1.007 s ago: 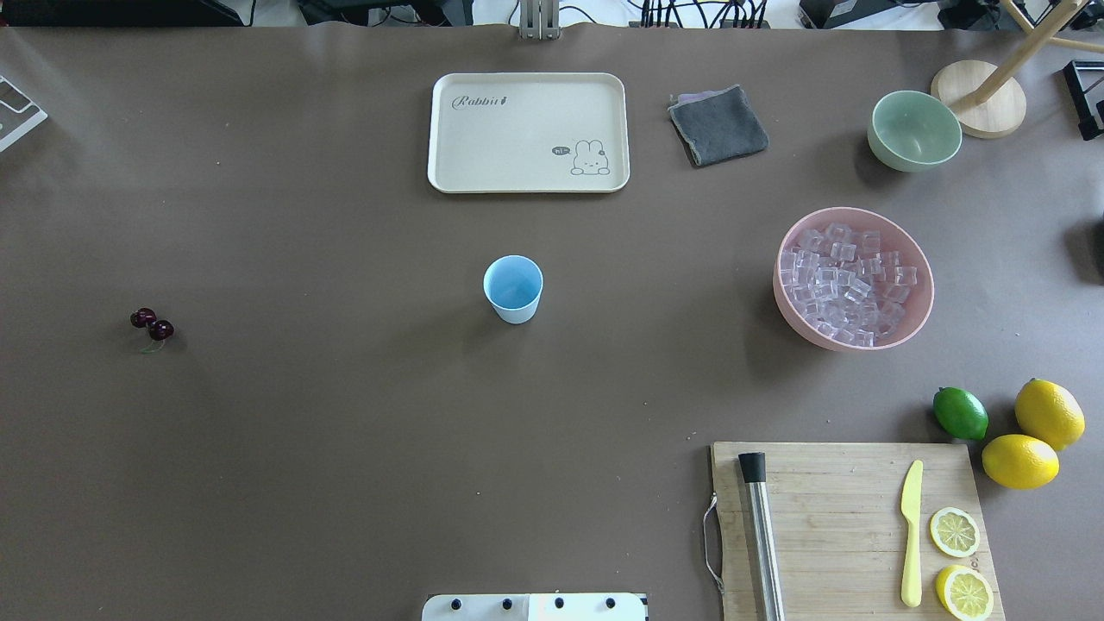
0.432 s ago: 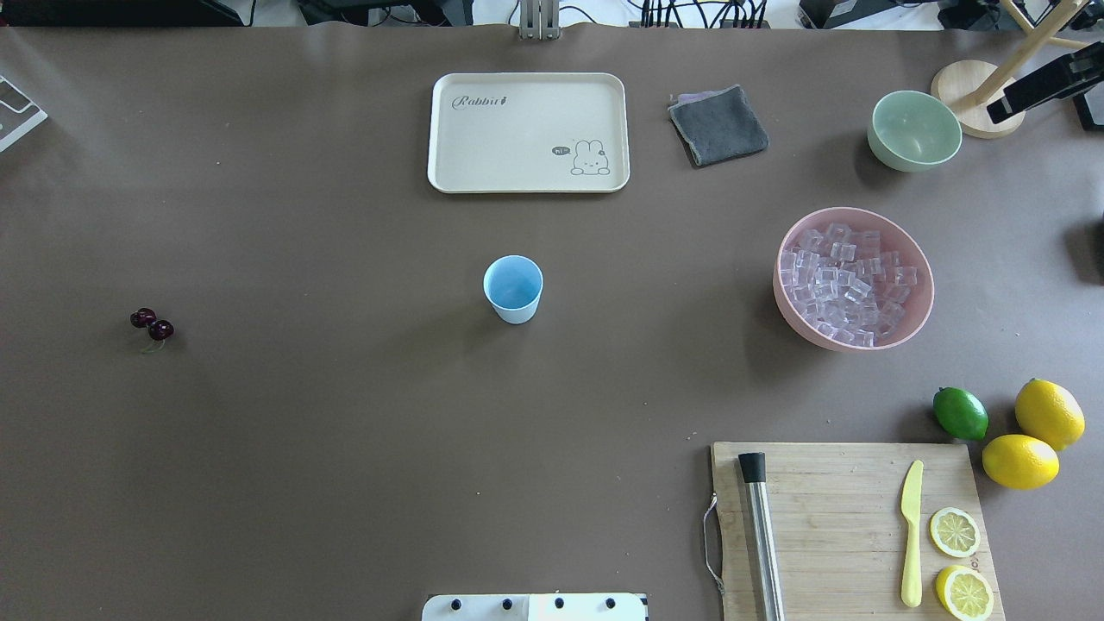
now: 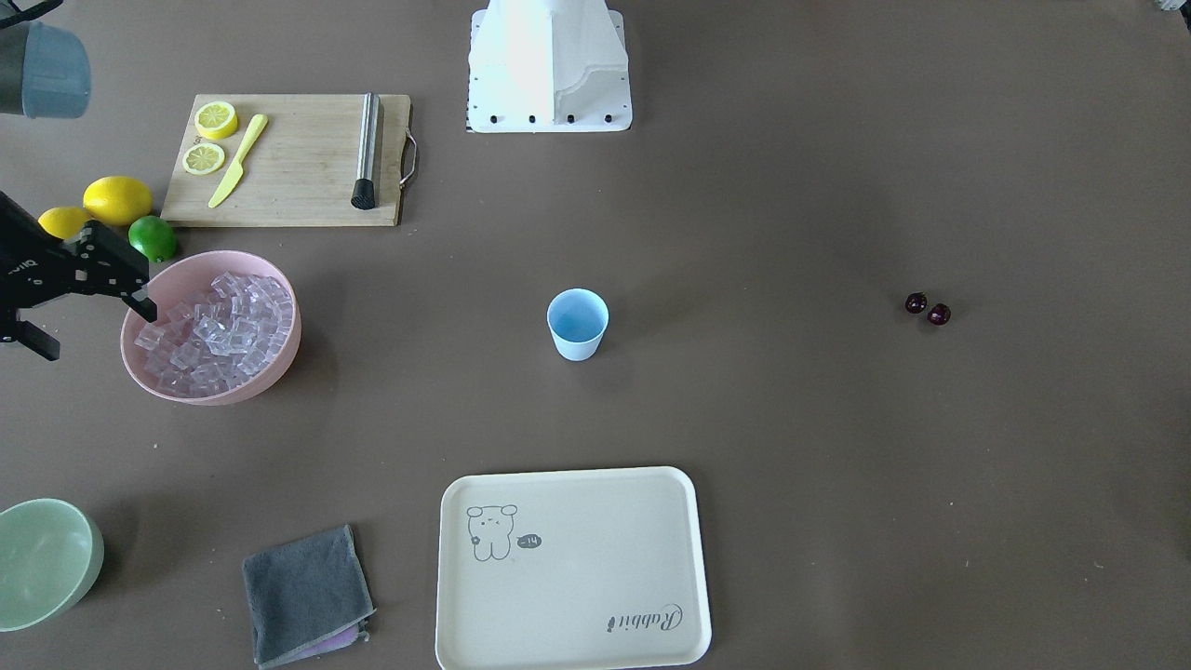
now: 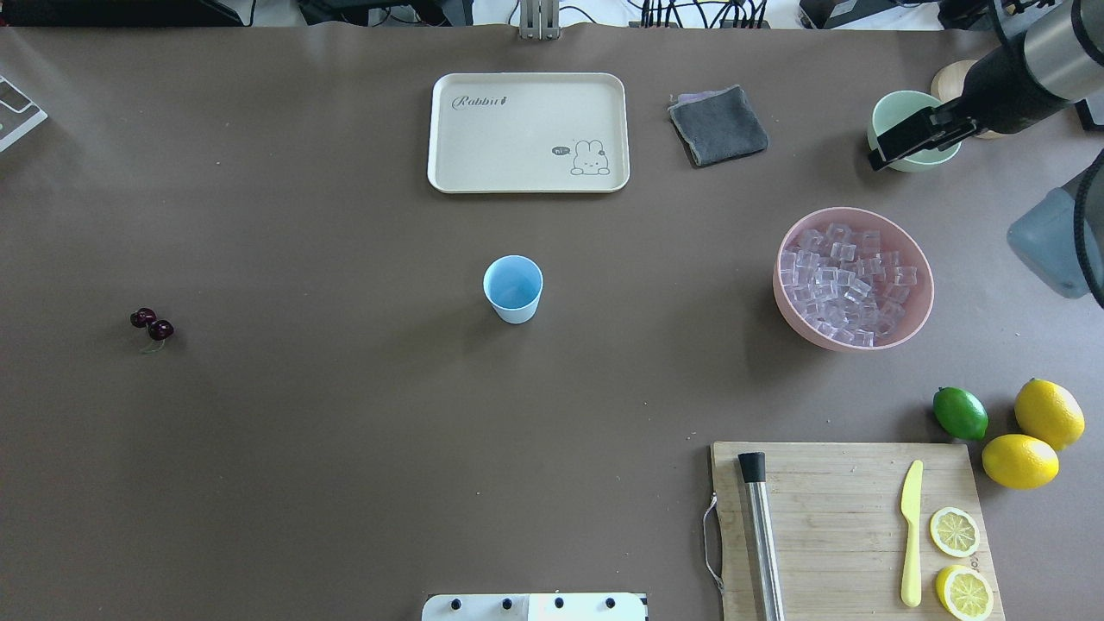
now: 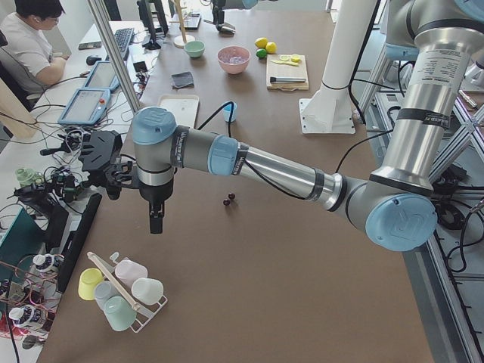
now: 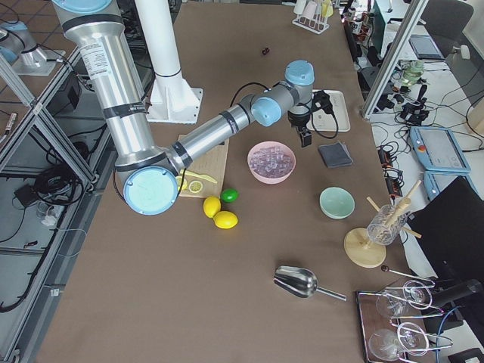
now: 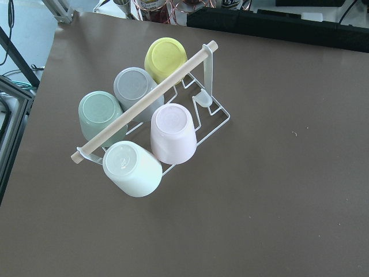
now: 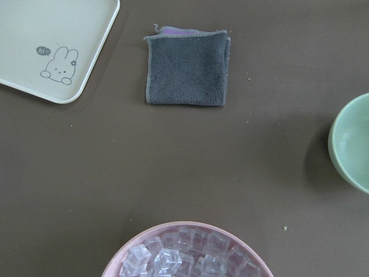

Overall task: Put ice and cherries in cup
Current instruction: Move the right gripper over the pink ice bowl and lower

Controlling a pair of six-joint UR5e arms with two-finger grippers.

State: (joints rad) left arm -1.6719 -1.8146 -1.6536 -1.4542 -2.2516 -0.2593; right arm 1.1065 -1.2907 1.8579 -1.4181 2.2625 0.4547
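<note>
Front-facing view: the cup (image 3: pixel 577 324) stands upright and empty at the middle of the table (image 3: pixel 791 465) I am working from afar. The cherries (image 3: pixel 928 309) lie on the bare surface at its 3 o'clock, well apart. The ice (image 3: pixel 219 326) is heaped in the pink bowl (image 3: pixel 274 372) at its 9 o'clock. The right hand (image 3: pixel 88 326) sits at that bowl's 9 o'clock rim, fingers spread and holding nothing

Overhead view: here the cherries are at the cup's 9 o'clock and the ice at its 3 o'clock. My right hand shows over the pale green bowl (image 4: pixel 893 108), at 1 o'clock from the pink bowl

Left-end view: the left hand (image 5: pixel 155 219) hangs over the table with the cherries at its 3 o'clock. I cannot tell whether it is spread or clenched

Left wrist view: only a rack of upturned cups (image 7: pixel 144 127) on the table

Right wrist view: the ice at 6 o'clock, a grey cloth (image 8: pixel 187 69) at 12
</note>
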